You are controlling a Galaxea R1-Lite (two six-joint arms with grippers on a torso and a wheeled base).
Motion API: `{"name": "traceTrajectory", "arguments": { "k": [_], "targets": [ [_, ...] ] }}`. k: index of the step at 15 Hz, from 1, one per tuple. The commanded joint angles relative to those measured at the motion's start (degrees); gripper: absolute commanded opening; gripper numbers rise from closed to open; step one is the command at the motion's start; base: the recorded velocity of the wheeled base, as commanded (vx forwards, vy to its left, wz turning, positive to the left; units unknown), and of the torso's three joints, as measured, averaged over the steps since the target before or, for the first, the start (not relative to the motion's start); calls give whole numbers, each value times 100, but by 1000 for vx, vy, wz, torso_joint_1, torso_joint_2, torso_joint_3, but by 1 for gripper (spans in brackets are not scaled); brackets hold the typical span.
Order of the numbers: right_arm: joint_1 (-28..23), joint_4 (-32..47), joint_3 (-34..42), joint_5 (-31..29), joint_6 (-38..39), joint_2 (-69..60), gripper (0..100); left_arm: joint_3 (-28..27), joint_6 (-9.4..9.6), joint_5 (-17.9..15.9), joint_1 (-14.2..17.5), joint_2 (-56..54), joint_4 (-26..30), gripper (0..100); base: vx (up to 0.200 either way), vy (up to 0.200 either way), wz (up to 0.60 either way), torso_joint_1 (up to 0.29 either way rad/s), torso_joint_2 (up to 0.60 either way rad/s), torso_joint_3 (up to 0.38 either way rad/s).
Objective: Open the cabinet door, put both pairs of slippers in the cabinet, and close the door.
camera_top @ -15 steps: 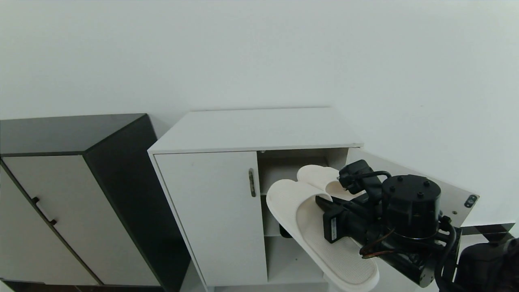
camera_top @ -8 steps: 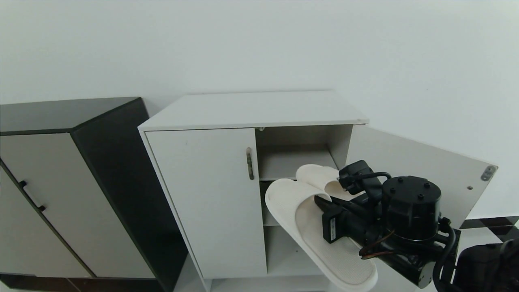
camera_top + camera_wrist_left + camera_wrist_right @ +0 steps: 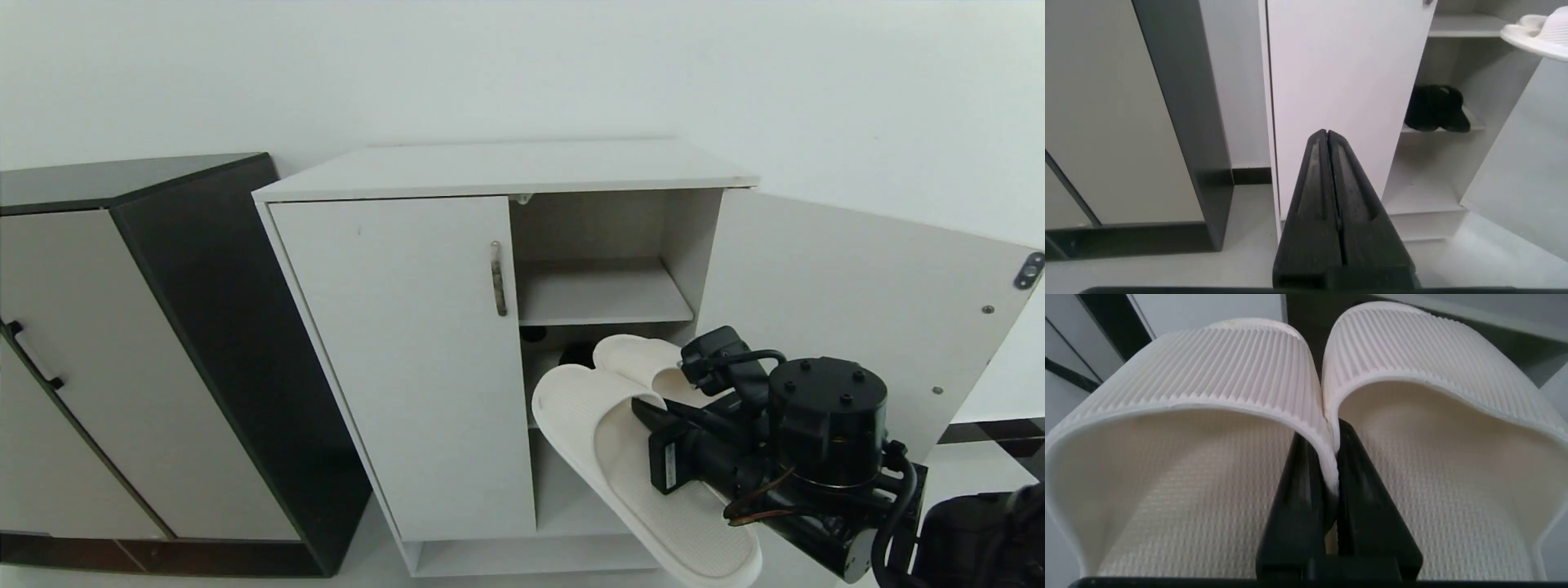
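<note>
The white cabinet (image 3: 506, 167) stands with its right door (image 3: 841, 294) swung open and its left door (image 3: 400, 343) closed. My right gripper (image 3: 653, 408) is shut on a pair of white slippers (image 3: 604, 441), held side by side in front of the open compartment, toes toward the cabinet. In the right wrist view the fingers (image 3: 1298, 498) pinch the two inner strap edges of the white slippers (image 3: 1208, 416) together. A pair of black slippers (image 3: 1437, 109) lies on the middle shelf, and its dark edge (image 3: 575, 355) peeks out behind the white pair. My left gripper (image 3: 1328, 135) is shut and holds nothing, low before the closed door.
A dark cabinet with pale doors (image 3: 188, 327) stands close to the white one's left side. The upper shelf (image 3: 600, 294) is bare, and the bottom compartment (image 3: 1429, 200) looks bare too. The open door juts out behind my right arm.
The whole head view has shifted: the cabinet now sits higher in the picture and more of its inside shows. The right gripper with the white slippers keeps its place in the picture.
</note>
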Motion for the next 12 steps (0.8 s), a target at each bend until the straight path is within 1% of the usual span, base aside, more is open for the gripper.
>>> {"name": "traceTrajectory", "arguments": {
  "k": [1,3,5,7,8,9,10,11,12],
  "targets": [
    [2,-2,9,1,0,13,0,1,-4,5,-1,-1,1,0,0,0,0,-217,427,207],
    [20,-37,9,18,0,13,0,1,-4,5,8,-1,1,0,0,0,0,-225,337,151],
    [169,-345,132,62,0,22,0,1,-4,5,-1,-1,1,0,0,0,0,-190,388,164],
    [152,-635,325,194,-334,101,0,1,-4,5,-1,-1,-7,0,0,0,0,-71,237,83],
    [152,-784,308,194,-352,101,0,1,-4,5,-1,-1,1,0,0,0,0,-32,110,32],
    [152,-661,18,106,-334,75,0,1,-4,5,-1,-1,1,0,0,0,0,-22,56,36],
    [143,-389,-167,-26,-299,13,0,1,-4,5,8,-1,1,0,0,0,0,2,27,56],
    [178,675,-659,-483,17,-295,0,1,-4,5,-1,-1,1,0,0,0,0,0,0,0],
    [310,1712,-1143,-632,501,-576,0,1,-4,5,-1,-1,1,0,0,0,0,0,0,0]
  ]
}}
